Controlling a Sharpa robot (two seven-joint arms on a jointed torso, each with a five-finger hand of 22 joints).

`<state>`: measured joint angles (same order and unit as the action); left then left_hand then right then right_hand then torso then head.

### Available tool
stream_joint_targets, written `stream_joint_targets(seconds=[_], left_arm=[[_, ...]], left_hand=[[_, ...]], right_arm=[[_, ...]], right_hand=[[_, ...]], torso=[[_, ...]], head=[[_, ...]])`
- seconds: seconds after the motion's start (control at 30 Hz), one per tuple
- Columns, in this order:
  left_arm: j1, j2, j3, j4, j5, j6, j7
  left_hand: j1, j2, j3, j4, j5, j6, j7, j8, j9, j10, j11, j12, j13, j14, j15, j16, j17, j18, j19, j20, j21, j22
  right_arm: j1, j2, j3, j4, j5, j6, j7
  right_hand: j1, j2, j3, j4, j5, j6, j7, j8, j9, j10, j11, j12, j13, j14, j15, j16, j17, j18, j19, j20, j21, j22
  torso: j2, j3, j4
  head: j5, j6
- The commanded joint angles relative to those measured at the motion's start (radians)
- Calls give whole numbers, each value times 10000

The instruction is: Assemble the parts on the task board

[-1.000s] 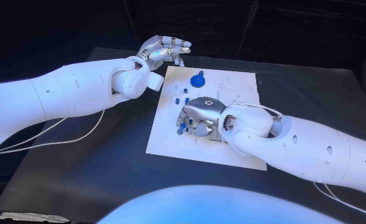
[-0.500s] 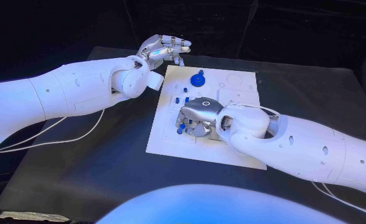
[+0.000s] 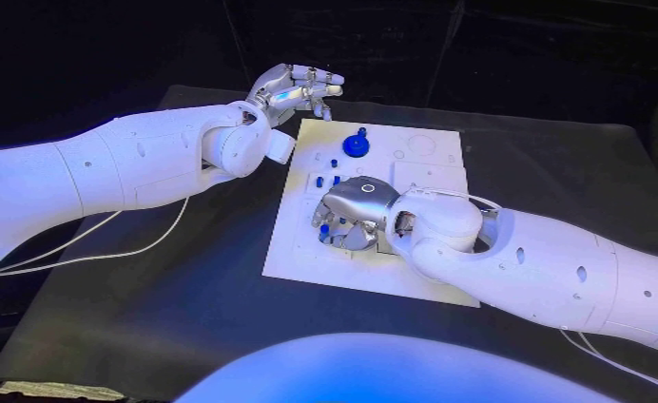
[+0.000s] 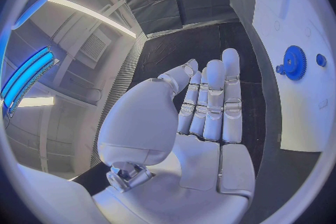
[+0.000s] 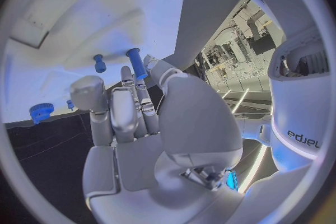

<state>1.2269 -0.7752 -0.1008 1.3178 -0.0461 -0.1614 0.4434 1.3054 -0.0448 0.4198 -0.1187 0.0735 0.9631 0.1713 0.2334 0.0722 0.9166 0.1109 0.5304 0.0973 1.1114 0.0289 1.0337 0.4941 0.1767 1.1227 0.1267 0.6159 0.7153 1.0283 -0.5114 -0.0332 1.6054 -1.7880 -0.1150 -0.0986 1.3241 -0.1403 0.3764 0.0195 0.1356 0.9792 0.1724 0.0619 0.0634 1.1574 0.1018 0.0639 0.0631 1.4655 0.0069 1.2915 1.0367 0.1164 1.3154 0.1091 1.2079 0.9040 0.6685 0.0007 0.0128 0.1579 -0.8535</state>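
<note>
- Lying flat in the middle of the black table [image 3: 164,270] is one white square task board [image 3: 309,265].
- Sitting on the far part of the board is one round blue gear with teeth [image 3: 357,144], with one small blue knob [image 4: 321,60] just beside it.
- Standing near the middle of the board are a few small blue pegs [image 3: 326,181]; I cannot tell just how many.
- Reaching down over the board's middle is the right silver hand [image 3: 354,213], and its fingers are opening around one blue peg-shaped part [image 5: 137,63] at their tips.
- Hanging above the board's far left corner is the left silver hand [image 3: 295,89]. Its fingers [image 4: 213,101] are lying straight, side by side, and holding nothing.
</note>
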Motion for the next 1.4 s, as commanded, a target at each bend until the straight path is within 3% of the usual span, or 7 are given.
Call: stream_joint_targets(seconds=[0.03,0.5,0.77,0.93,1.03,1.13,1.4], left_arm=[[17,11,9,1,27,120,16],[17,-17,9,9,27,144,-14],[17,-87,7,23,27,144,-12],[16,-160,5,39,27,137,-12],[16,-185,5,46,27,133,-9],[16,-195,4,66,27,141,-8],[14,-236,-2,92,27,151,-9]], left_hand=[[31,-46,-34,-23,35,11,40,37,12,-97,-3,67,-17,-63,1,36,-11,57,7,4,-50,-7],[31,-46,-34,-23,35,11,40,37,12,-97,-3,67,-17,-63,1,36,-11,57,7,4,-50,-7],[31,-46,-34,-23,35,11,40,37,12,-97,-3,67,-17,-63,1,36,-11,57,7,4,-50,-7],[31,-46,-34,-23,35,11,40,37,12,-97,-3,67,-17,-63,1,36,-11,57,7,4,-50,-7],[31,-46,-34,-23,35,11,40,37,12,-97,-3,67,-17,-63,1,36,-11,57,7,4,-50,-7],[31,-46,-34,-23,35,11,40,37,12,-97,-3,67,-17,-63,1,36,-11,57,7,4,-50,-7],[24,-35,-42,-25,37,1,43,51,12,-118,0,86,-22,-86,5,40,-28,57,-7,8,-56,-8]], right_arm=[[12,9,-2,18,112,-284,146],[11,-361,-3,231,247,-1272,191],[192,-2044,34,1446,2445,-2263,469],[590,-3462,60,2048,4461,-2361,-346],[679,-4033,62,2201,4910,-2202,-978],[725,-4577,60,2391,5156,-1968,-1670],[714,-5308,46,2746,4781,-1614,-3406]], right_hand=[[-91,-6,-115,31,61,-85,-9,-11,6,-51,-3,46,20,141,44,48,-15,57,-46,42,-27,0],[-51,-5,-1018,40,224,-882,-20,8,22,-1207,47,107,27,-204,104,-430,-819,204,-486,74,-591,-839],[-384,86,-2429,409,458,-650,-36,124,89,-873,0,922,157,-268,71,-508,-1023,266,-627,64,-912,-1280],[-627,213,-2998,752,594,253,-364,597,241,1689,-515,2922,1151,252,-325,469,578,18,198,-235,106,267],[-528,215,-3377,846,1050,115,-464,717,229,1772,-670,4095,2132,303,-476,562,690,-73,430,-438,405,692],[-469,371,-3934,1147,990,204,-578,1278,354,1295,-805,6029,4077,382,-519,804,1072,-130,615,-540,722,1181],[-836,789,-4863,2335,1208,-6,-683,2155,515,1930,-805,10599,9394,518,-584,1336,2023,-330,972,-571,1379,2284]], torso=[[1,-2,1],[2,6,-1],[-23,-12,-32],[-26,-9,-68],[-46,-18,-122],[-48,-15,-154],[-59,-19,-163]], head=[[-15,7],[-18,42],[-306,182],[-650,326],[-773,397],[-945,486],[-1207,528]])
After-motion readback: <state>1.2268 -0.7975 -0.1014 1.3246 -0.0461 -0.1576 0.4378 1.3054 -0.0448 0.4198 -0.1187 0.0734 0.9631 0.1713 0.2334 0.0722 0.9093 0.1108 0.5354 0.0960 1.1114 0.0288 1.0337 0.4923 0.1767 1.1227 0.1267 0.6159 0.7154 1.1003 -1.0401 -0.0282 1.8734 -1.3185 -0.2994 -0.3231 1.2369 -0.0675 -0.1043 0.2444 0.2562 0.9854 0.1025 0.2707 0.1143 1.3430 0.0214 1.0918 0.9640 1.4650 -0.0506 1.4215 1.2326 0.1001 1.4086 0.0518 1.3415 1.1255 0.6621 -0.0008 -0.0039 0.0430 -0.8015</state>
